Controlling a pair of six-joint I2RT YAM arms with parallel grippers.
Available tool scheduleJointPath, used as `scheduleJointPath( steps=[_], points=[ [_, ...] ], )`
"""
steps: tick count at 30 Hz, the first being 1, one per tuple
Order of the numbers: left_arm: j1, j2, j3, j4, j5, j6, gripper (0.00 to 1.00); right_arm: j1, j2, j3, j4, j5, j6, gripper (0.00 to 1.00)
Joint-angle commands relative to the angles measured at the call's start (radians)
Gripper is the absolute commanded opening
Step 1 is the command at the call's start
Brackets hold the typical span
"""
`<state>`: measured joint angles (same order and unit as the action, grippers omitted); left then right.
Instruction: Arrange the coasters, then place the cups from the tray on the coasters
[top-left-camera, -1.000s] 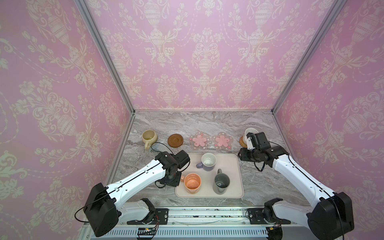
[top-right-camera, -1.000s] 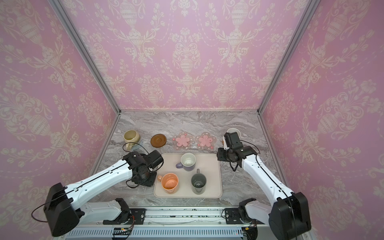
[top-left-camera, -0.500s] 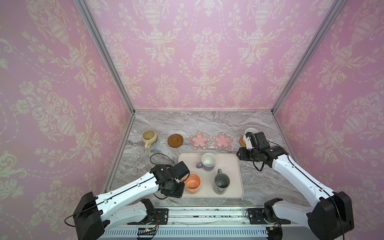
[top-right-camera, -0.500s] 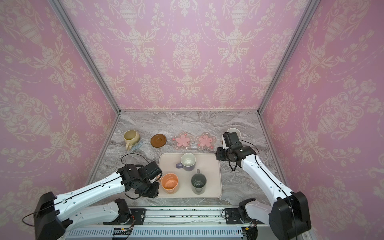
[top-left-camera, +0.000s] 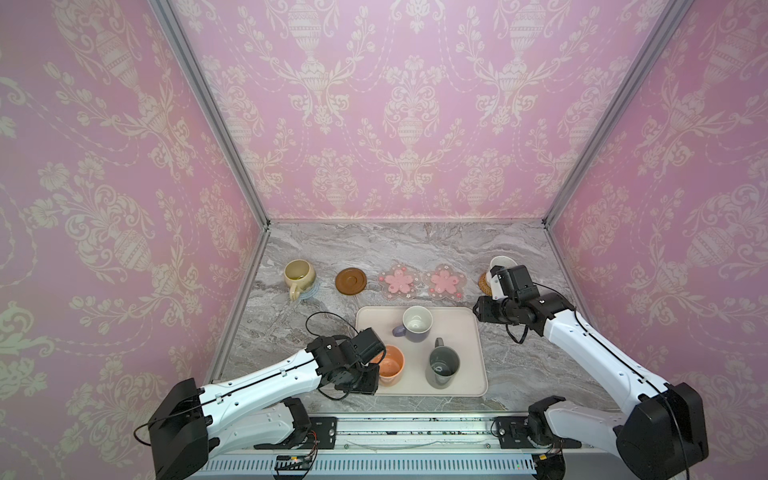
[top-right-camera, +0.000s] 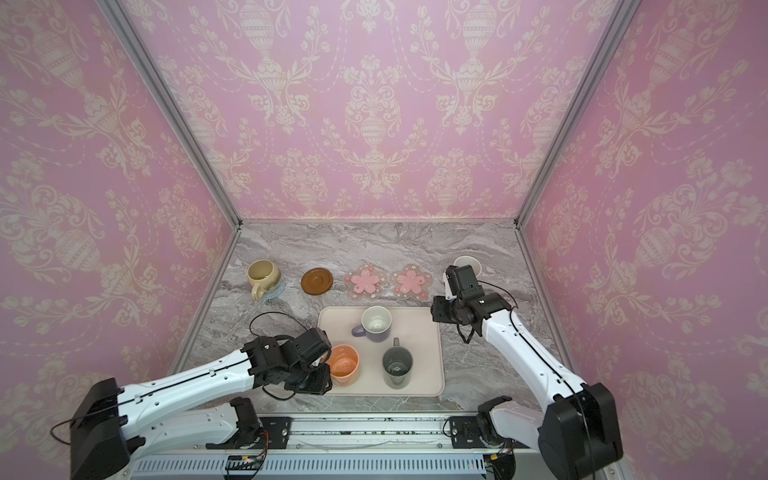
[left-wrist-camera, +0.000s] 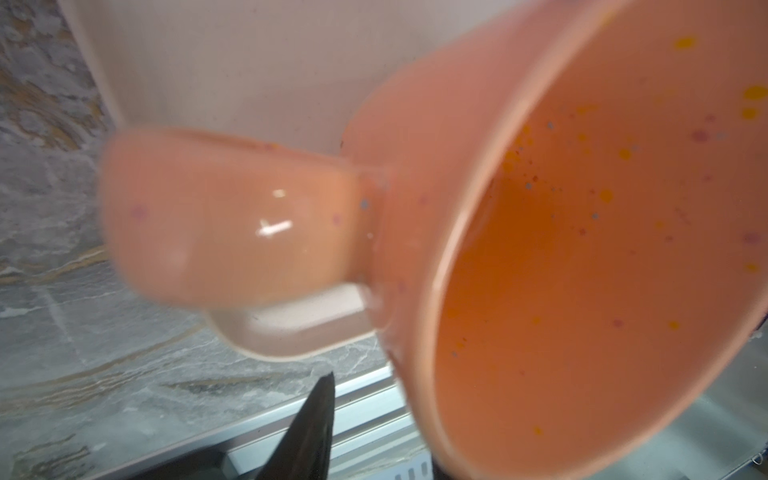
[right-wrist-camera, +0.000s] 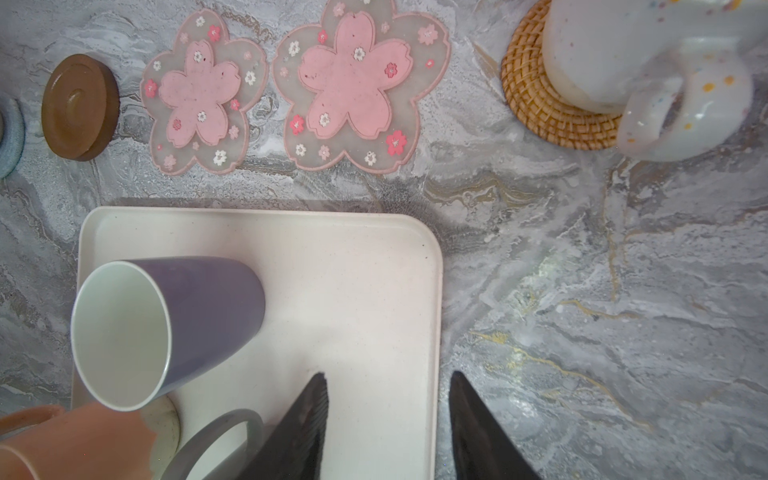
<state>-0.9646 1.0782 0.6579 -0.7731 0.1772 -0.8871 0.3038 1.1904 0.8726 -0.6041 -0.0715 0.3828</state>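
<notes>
Surface: grey marble tabletop (top-left-camera: 415, 245), pink damask walls (top-left-camera: 415, 104).
Peach-orange mug (top-left-camera: 391, 365): at tray (top-left-camera: 463, 336) near-left corner, beside lavender mug (top-left-camera: 417, 325) and dark grey mug (top-left-camera: 443, 368).
Left gripper (top-left-camera: 371, 368): at its handle; whether clamped, cannot tell.
Right gripper (right-wrist-camera: 387, 380): jaws parted, empty, above tray's far-right corner.

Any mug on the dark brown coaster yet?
No, the dark brown coaster lies bare in a top view, with no mug on it.

Legible text, labels, brands, numbers, signs: none in any view
</notes>
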Motion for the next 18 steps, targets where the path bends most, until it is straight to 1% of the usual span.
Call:
scheduleJointPath(
  steps=[1, 3, 7, 11, 13, 14, 16, 18],
  points=[
    [-0.018, -0.012, -0.029, 0.139, -0.051, -0.093, 0.39, 0.008, -0.020, -0.009, 0.000, 0.002, 0.018, 0.49],
    [-0.032, 0.003, -0.035, 0.175, -0.070, -0.115, 0.39, 0.008, -0.022, -0.011, 0.000, 0.003, 0.018, 0.49],
    [-0.049, 0.036, -0.012, 0.190, -0.114, -0.130, 0.40, 0.008, -0.025, -0.015, -0.003, 0.005, 0.014, 0.50],
    [-0.053, 0.064, 0.002, 0.233, -0.134, -0.145, 0.39, 0.009, -0.027, -0.015, -0.005, 0.007, 0.013, 0.50],
    [-0.057, 0.083, 0.023, 0.234, -0.127, -0.132, 0.40, 0.009, -0.030, -0.015, -0.006, 0.007, 0.012, 0.50],
    [-0.060, 0.091, 0.041, 0.220, -0.120, -0.115, 0.40, 0.009, -0.031, -0.015, -0.008, 0.007, 0.013, 0.50],
    [-0.070, 0.105, 0.104, 0.161, -0.099, -0.041, 0.41, 0.009, -0.035, -0.017, -0.010, 0.007, 0.011, 0.50],
    [-0.084, 0.125, 0.201, -0.004, -0.137, 0.041, 0.42, 0.009, -0.035, -0.016, -0.015, 0.010, 0.007, 0.50]
  ],
)
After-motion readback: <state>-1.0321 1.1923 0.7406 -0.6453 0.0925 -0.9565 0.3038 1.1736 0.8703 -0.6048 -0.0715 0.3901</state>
